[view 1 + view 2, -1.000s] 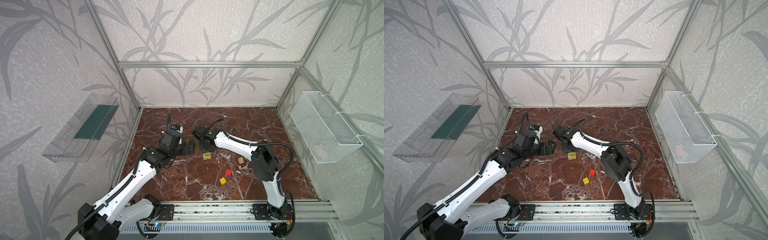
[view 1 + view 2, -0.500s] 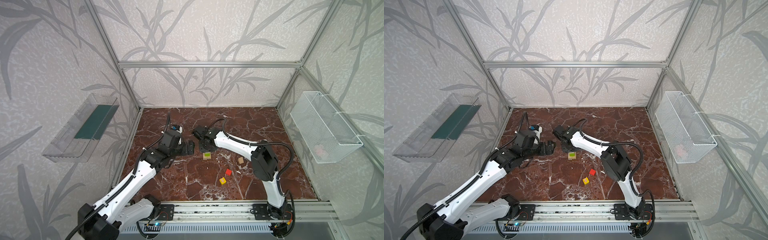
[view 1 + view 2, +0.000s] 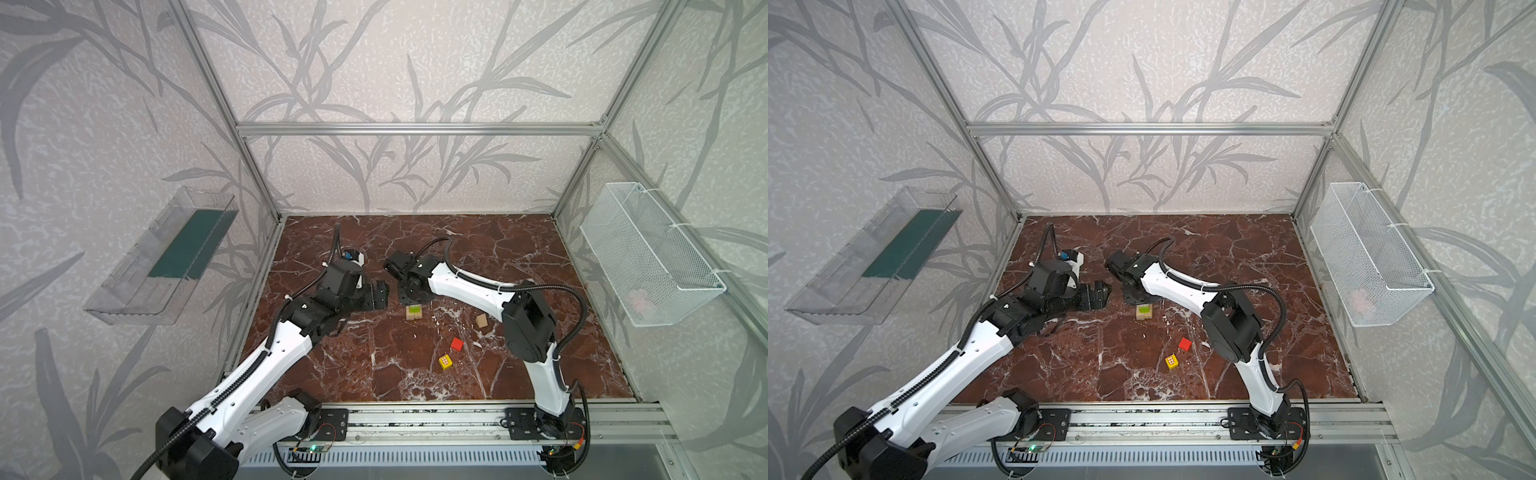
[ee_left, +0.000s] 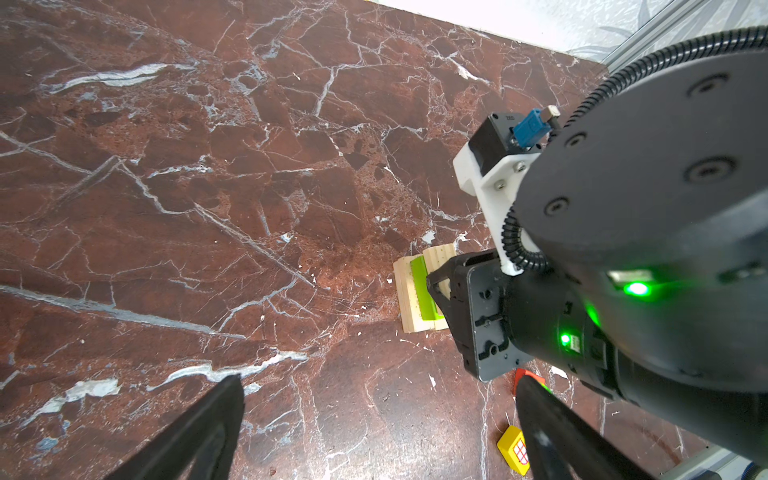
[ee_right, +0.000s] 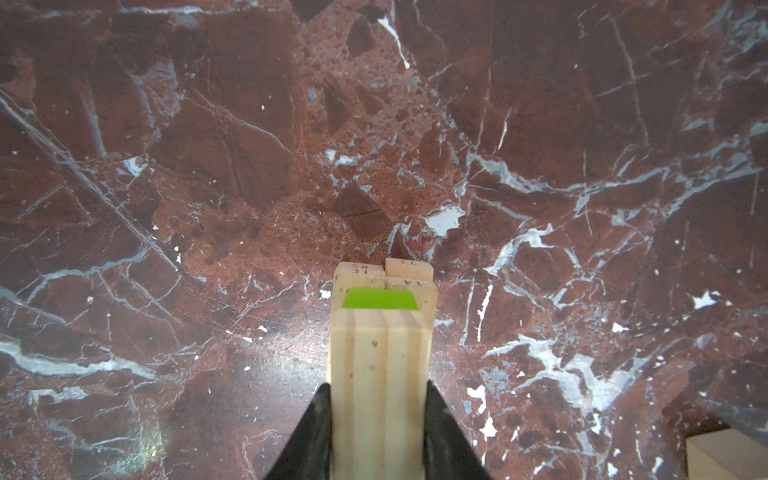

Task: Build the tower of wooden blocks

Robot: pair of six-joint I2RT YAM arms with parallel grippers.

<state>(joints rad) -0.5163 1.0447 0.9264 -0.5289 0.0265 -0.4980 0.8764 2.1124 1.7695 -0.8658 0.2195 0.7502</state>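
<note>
The wood block tower is a low stack of tan bars on the marble floor with a lime-green bar on top. My right gripper hangs over it, opening around a tan wooden bar that covers most of the green bar; whether they touch, I cannot tell. My left gripper stands open and empty just left of the stack. A red cube, a yellow patterned cube and a loose tan block lie nearer the front.
A white wire basket hangs on the right wall and a clear plastic shelf on the left wall. An aluminium rail carrying both arm bases runs along the front edge. Frame posts mark the floor's back corners.
</note>
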